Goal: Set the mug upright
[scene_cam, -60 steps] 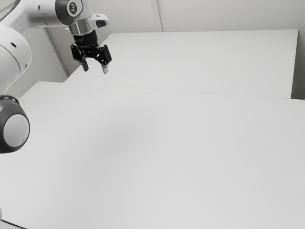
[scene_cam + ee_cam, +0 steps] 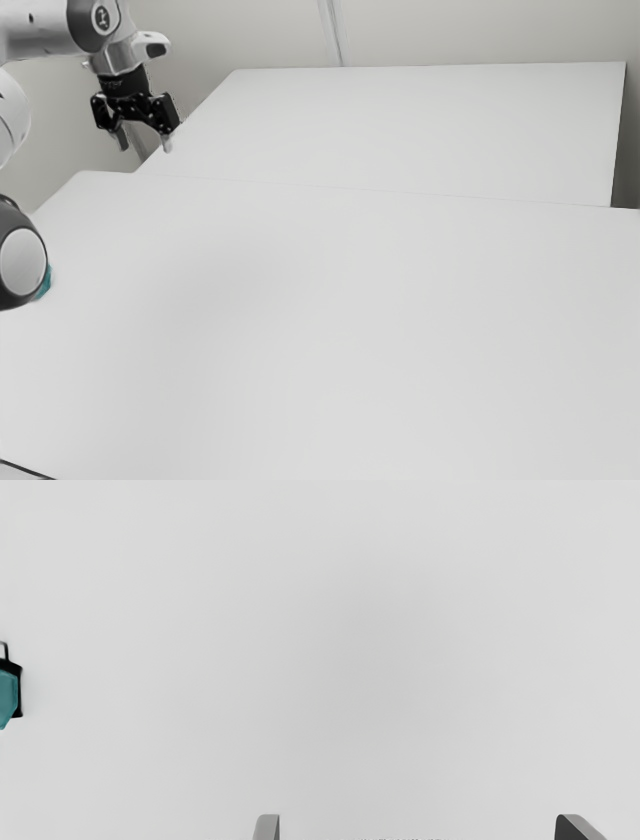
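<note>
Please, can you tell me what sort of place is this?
Probably a bare robotics lab or workroom, rendered in simulation. A robot arm with a black gripper reaches in over a wide white table, and plain pale walls stand behind.

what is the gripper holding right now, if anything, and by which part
Nothing is held: the gripper is open, with bare table between its jaws.
</note>
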